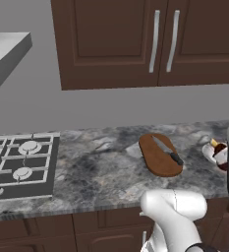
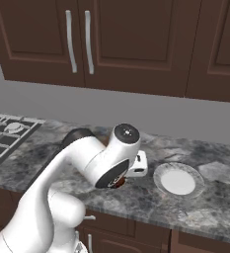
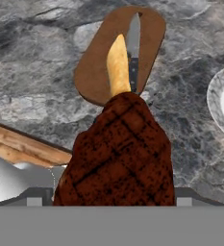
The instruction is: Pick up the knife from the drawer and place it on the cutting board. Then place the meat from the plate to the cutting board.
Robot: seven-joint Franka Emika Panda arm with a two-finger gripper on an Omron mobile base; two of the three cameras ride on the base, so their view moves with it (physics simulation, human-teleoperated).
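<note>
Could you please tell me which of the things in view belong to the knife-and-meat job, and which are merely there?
Belong to the job:
- cutting board
- knife, lying on the board
- meat, held in the gripper above the counter
- plate, now bare
- drawer, open

Merely there:
- stove
- wall cabinets
- range hood

the arm [image 2: 62, 183] is glossy white with rounded, bulbous links and dark joint bands; a round dark cap with a small pale centre, perhaps a screw, tops one joint.
</note>
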